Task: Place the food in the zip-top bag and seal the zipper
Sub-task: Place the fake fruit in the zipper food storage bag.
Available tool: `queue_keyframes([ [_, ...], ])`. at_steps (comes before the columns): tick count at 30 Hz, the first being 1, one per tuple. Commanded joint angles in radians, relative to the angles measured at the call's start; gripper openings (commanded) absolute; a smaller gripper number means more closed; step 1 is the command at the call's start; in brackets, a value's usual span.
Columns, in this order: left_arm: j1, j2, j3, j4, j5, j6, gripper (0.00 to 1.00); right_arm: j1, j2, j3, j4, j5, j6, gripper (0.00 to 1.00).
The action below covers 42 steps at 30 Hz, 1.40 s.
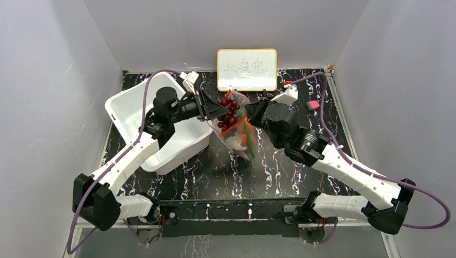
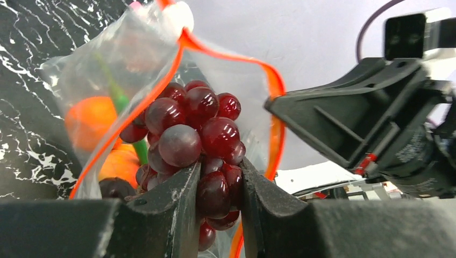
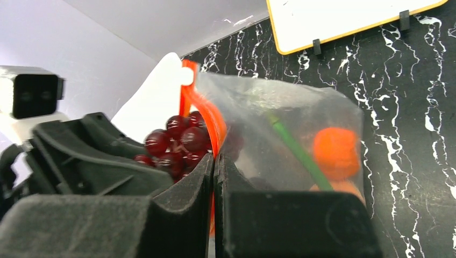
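The left jaws are clamped on the grape bunch [image 2: 199, 129], which bulges out above and below them. The right jaws are pressed shut on the red-orange zipper [image 3: 207, 113], pinching one side of the bag's mouth and holding the clear bag [image 3: 279, 123] up just in front of the whiteboard [image 1: 247, 69]. I cannot tell whether the bag's bottom touches the tabletop [image 1: 301, 183].

In the left wrist view the zipper runs in two separate lines, one on each side of the grapes, so the mouth is open and the bunch sits in the opening rather than down in the bag. Inside the bag are orange fruits [image 3: 334, 152], a green stem-like piece [image 3: 293, 145] and something whitish lower down. A dark rounded piece shows near the bottom, too unclear to name.

My reading is that most of the food is packed and the grapes are the last piece going in. No other food shows in the white bin [image 1: 129, 107], in front of the whiteboard and to its left, though the left arm hides part of it. What remains is to push the grapes in, release them, withdraw, and close the zipper along its whole length.
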Motion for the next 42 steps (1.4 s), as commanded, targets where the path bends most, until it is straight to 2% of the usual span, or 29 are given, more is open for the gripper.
queue_keyframes([
  [1,-0.019,0.020,0.006,0.020,0.004,0.086,0.09,-0.003,-0.041,-0.001,0.093,-0.013,0.012,0.00],
  [6,-0.027,0.061,0.014,0.017,0.074,0.114,0.11,-0.003,-0.041,-0.003,0.096,-0.017,-0.001,0.00],
  [9,-0.032,0.081,0.039,-0.021,0.109,0.137,0.19,-0.004,-0.033,-0.009,0.100,-0.030,-0.013,0.00],
  [14,-0.040,0.069,0.047,-0.060,0.092,0.158,0.52,-0.003,-0.031,-0.026,0.088,-0.035,-0.025,0.00],
  [17,-0.040,0.044,0.049,-0.097,0.040,0.177,0.66,-0.003,-0.042,-0.031,0.073,-0.018,-0.053,0.00],
  [19,-0.040,0.027,0.063,-0.140,0.007,0.202,0.71,-0.003,-0.050,-0.033,0.062,-0.004,-0.075,0.00],
  [21,-0.040,0.012,0.080,-0.189,-0.023,0.223,0.84,-0.003,-0.052,-0.030,0.046,0.007,-0.096,0.00],
  [22,-0.040,0.003,0.085,-0.209,-0.036,0.233,0.96,-0.003,-0.052,-0.026,0.034,0.011,-0.103,0.00],
  [23,-0.040,-0.008,0.089,-0.225,-0.048,0.244,0.98,-0.003,-0.052,-0.022,0.025,0.014,-0.111,0.00],
  [27,-0.040,-0.048,0.107,-0.298,-0.107,0.289,0.98,-0.004,-0.055,-0.013,0.007,0.018,-0.144,0.00],
  [34,-0.040,-0.066,0.176,-0.557,-0.240,0.406,0.97,-0.003,-0.077,-0.010,-0.001,0.020,-0.181,0.00],
  [37,-0.040,-0.077,0.156,-0.585,-0.237,0.420,0.87,-0.003,-0.079,0.000,-0.002,0.001,-0.183,0.00],
  [39,-0.040,-0.079,0.128,-0.570,-0.200,0.413,0.78,-0.003,-0.085,0.006,0.002,-0.007,-0.177,0.00],
  [42,-0.040,-0.076,0.082,-0.543,-0.148,0.405,0.69,-0.003,-0.095,0.005,0.013,-0.018,-0.166,0.00],
])
